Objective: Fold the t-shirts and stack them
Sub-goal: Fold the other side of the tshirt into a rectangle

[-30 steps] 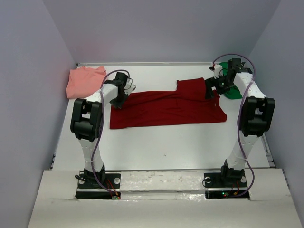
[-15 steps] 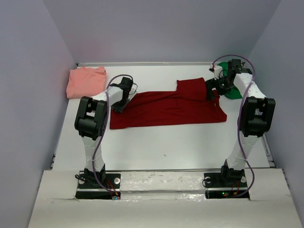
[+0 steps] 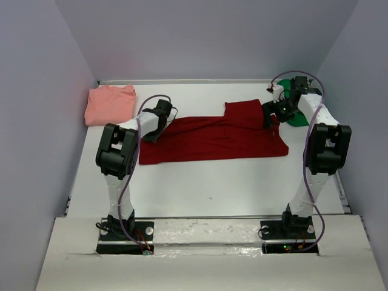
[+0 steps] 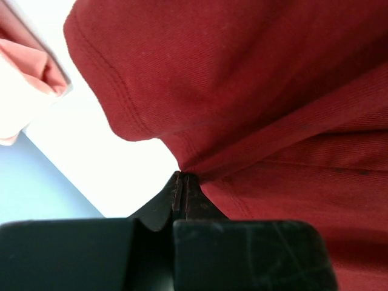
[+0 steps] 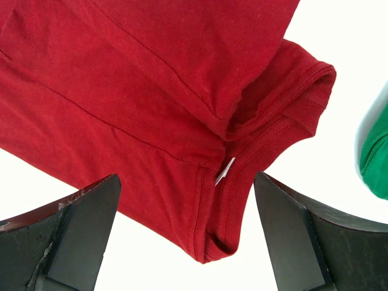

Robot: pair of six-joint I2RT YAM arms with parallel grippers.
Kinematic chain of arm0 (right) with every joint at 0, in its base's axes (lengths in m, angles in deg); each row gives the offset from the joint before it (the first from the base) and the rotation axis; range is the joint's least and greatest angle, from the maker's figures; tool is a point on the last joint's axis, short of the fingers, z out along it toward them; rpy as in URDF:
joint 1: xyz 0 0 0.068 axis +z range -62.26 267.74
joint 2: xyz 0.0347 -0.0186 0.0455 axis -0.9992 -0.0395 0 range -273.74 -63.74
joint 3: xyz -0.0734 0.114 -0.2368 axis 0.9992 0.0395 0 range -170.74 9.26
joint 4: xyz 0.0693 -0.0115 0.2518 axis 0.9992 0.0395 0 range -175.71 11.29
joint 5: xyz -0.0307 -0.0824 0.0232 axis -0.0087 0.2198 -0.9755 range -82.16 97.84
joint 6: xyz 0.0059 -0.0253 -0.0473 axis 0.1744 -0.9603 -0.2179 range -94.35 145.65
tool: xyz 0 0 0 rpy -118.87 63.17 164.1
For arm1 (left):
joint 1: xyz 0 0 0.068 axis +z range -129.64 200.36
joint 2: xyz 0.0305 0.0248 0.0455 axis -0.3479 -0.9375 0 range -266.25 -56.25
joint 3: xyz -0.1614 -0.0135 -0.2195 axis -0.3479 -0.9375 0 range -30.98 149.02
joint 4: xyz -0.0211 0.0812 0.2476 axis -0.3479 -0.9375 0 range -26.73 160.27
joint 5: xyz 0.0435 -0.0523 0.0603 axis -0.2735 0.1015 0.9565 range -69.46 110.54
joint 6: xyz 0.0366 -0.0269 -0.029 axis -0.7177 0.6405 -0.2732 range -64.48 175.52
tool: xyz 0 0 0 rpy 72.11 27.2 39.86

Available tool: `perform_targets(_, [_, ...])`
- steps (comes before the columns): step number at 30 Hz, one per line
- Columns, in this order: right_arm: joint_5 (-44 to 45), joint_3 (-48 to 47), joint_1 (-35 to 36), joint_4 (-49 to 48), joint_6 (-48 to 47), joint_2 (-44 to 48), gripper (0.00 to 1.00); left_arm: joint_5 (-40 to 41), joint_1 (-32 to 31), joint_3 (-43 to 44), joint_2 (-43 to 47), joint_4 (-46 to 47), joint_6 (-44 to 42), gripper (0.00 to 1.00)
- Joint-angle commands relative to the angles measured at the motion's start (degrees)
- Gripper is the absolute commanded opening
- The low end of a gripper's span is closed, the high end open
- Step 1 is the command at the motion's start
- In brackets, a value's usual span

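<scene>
My left gripper [image 4: 182, 182] is closed, fingertips pressed together on a pinch of cloth at the edge of the dark red shirt [image 4: 254, 91]. In the left wrist view the cloth puckers toward the fingertips at lower centre. From there it fills the upper and right parts of the frame. A corner of the salmon-pink shirt [image 4: 27, 54] shows at the upper left edge, apart from the red cloth, with bare table [image 4: 115, 170] between them.

My right gripper [image 5: 186, 179] stands wide, holding nothing. In the right wrist view one finger sits at lower left and the other at lower right. A stitched, folded edge of the dark red shirt lies between them, with a small white tag [image 5: 224, 171] at centre. I cannot tell whether the fingers touch the cloth. The green shirt [image 5: 376, 157] shows at the right edge of that frame, near the red one but separate.

In the top view the dark red shirt is spread across the middle of the table, my left gripper at its left end and my right gripper at its upper right corner. The salmon-pink shirt lies folded in the upper left corner of the table. The green shirt lies at the upper right, partly behind my right arm.
</scene>
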Motion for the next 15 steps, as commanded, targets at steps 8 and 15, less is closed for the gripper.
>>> perform_targets(8, [-1.1, -0.6, 0.6, -0.3, -0.5, 2.5, 0.96, 3.9, -0.4, 0.2, 7.9, 1.3, -1.0, 0.0])
perform_targets(15, [-0.7, -0.3, 0.6, -0.4, -0.5, 2.5, 0.96, 4.9, -0.7, -0.5, 8.7, 2.1, -1.2, 0.0])
